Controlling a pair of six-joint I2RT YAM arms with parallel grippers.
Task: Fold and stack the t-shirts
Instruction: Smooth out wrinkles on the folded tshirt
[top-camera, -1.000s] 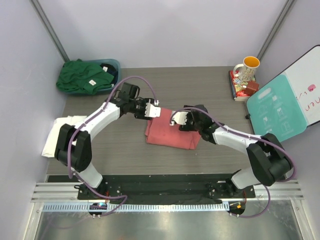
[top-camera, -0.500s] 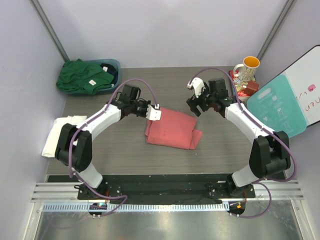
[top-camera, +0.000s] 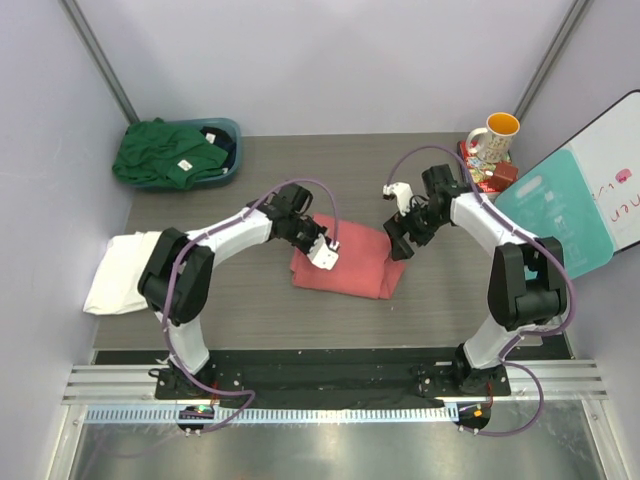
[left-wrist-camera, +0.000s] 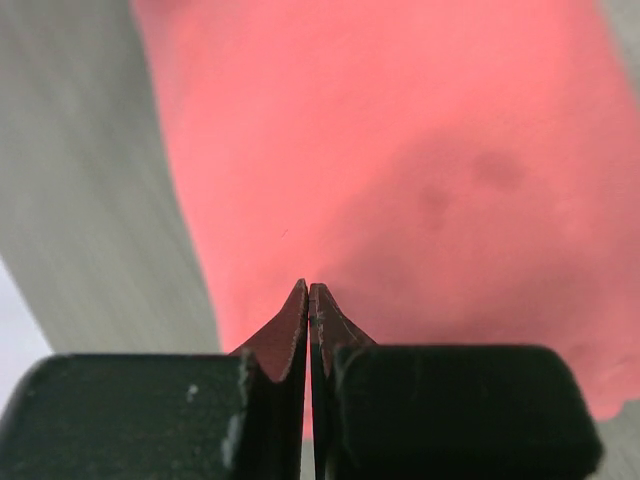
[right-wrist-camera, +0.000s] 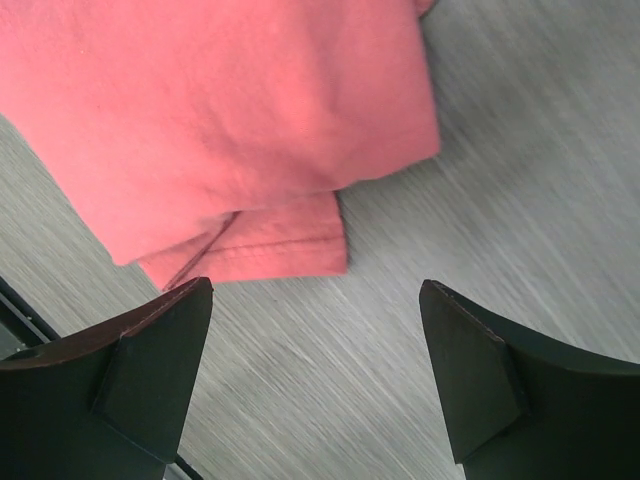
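Observation:
The coral-red t-shirt (top-camera: 352, 264) lies folded in a rectangle mid-table. My left gripper (top-camera: 325, 256) hovers over its left part, jaws shut with nothing between them; in the left wrist view the tips (left-wrist-camera: 309, 291) meet just above the red cloth (left-wrist-camera: 400, 150). My right gripper (top-camera: 400, 242) hangs open beside the shirt's right edge. In the right wrist view its fingers (right-wrist-camera: 315, 300) straddle bare table, with the folded red corner (right-wrist-camera: 220, 120) just beyond. The white t-shirt (top-camera: 125, 270) lies at the table's left edge. A dark green t-shirt (top-camera: 165, 152) is heaped in the tub.
The teal tub (top-camera: 228, 132) sits at the back left corner. A mug (top-camera: 495, 135) stands on books (top-camera: 478, 178) at the back right, next to a teal card (top-camera: 550, 225) and a whiteboard (top-camera: 615, 185). The wood-grain table (top-camera: 240, 290) ends at a black rail in front.
The left gripper has shut and slid right onto the red shirt. The right gripper left the shirt, swung up and right, then came back down beside its right edge, jaws wider.

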